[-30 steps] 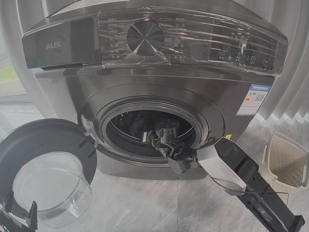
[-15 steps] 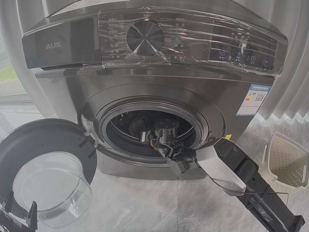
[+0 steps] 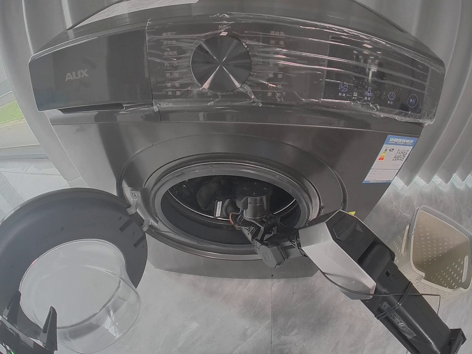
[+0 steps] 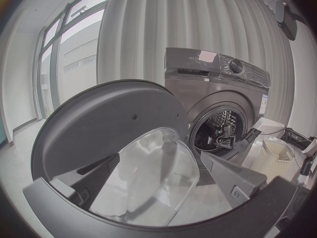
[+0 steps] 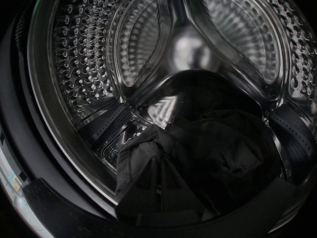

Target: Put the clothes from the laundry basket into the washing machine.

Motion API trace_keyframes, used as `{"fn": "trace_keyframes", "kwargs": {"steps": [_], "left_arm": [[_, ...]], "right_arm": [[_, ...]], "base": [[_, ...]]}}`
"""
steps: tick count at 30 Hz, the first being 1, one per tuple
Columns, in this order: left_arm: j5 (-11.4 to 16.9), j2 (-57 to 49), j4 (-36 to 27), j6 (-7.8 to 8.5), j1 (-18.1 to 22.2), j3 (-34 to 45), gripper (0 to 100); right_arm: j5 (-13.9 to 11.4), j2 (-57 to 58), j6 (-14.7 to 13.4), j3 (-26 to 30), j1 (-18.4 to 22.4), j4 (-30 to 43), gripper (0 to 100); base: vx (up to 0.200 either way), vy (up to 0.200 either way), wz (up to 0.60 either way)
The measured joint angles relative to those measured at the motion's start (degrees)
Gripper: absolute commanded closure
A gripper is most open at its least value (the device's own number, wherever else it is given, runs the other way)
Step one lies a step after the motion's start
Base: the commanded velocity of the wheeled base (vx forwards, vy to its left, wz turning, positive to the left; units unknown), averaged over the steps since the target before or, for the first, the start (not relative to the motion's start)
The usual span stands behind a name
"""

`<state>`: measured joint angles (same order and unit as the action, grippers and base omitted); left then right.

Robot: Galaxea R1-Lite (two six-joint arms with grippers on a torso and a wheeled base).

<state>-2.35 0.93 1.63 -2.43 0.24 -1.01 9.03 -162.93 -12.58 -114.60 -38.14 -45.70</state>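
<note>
Clothes [image 5: 224, 149], dark and bunched, sit inside the washing machine drum [image 5: 86, 66], pinched by the right gripper [image 5: 159, 162].

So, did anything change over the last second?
The head camera and both arms shifted together, so the washing machine sits slightly lower in that view. No grasp or release shows. The right gripper still reaches into the drum by the dark clothes; door and basket unmoved.

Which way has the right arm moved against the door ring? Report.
Yes, slightly. The camera shifted too, but against the door ring the right arm now has its tip nearer the ring's top, seemingly deeper in.
</note>
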Motion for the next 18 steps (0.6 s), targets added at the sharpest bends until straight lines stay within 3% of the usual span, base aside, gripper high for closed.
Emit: {"fn": "trace_keyframes", "kwargs": {"steps": [16,17,18], "left_arm": [[0.0,0.0,0.0,-0.02,0.0,0.0,0],[0.0,0.0,0.0,-0.02,0.0,0.0,0],[0.0,0.0,0.0,0.00,0.0,0.0,0]], "right_arm": [[-0.1,-0.2,0.3,0.0,-0.3,0.4,100],[-0.1,-0.2,0.3,0.0,-0.3,0.3,0],[-0.1,-0.2,0.3,0.0,-0.3,0.3,0]], "base": [[0.000,0.000,0.00],[0.000,0.000,0.00],[0.000,0.000,0.00]]}}
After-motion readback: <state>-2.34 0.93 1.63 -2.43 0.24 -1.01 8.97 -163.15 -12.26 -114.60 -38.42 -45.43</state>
